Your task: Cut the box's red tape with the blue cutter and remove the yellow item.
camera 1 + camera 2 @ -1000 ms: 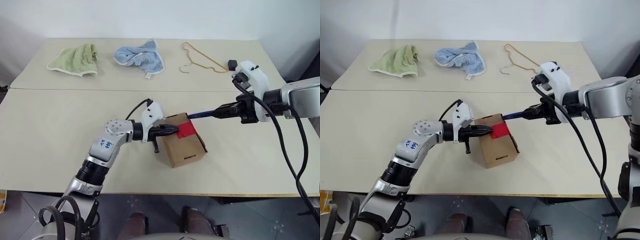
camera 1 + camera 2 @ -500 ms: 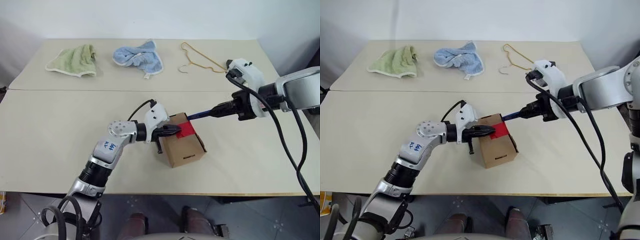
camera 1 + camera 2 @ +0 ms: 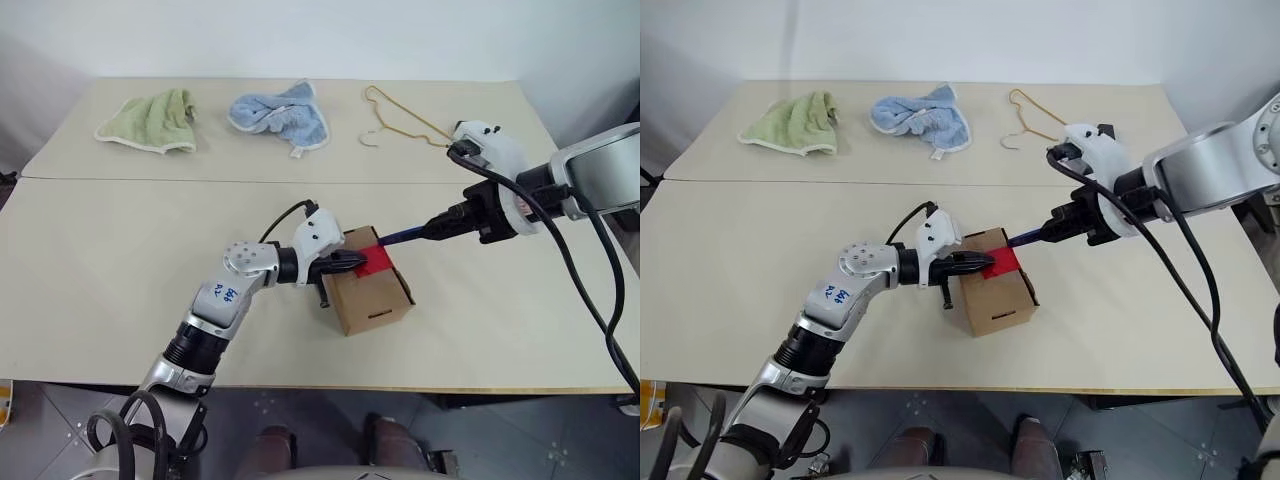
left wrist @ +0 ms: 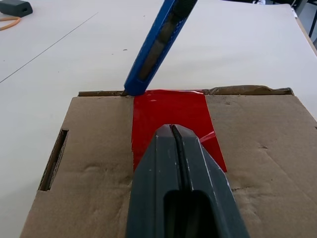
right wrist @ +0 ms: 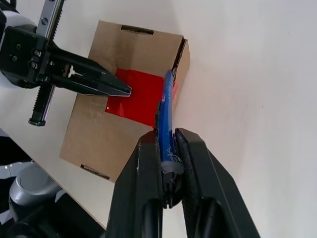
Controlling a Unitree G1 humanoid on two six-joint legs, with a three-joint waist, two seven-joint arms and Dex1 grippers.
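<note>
The brown box [image 3: 372, 297] sits in the middle of the near table, its flaps closed under the red tape [image 4: 168, 106]. My left gripper [image 3: 356, 260] is shut with nothing in it. Its tips [image 4: 173, 130] lie on the tape from the left side. My right gripper [image 5: 167, 135] is shut on the blue cutter [image 5: 166, 101], reaching in from the right and pointing down. The cutter's tip [image 4: 133, 90] meets the box's right top edge where the tape begins. A slot [image 4: 52, 159] shows in the box's side. The yellow item is hidden.
At the back of the table lie a green cloth [image 3: 150, 120], a blue cloth [image 3: 280, 110] and a thin tan hanger [image 3: 400, 122]. A small black object [image 4: 15, 7] lies near the hanger. A seam [image 3: 150, 180] runs across the table.
My right wrist has rolled and tipped the cutter, whose tip stays at the tape's right edge. The left gripper has moved slightly to the right; the box has kept its place.
</note>
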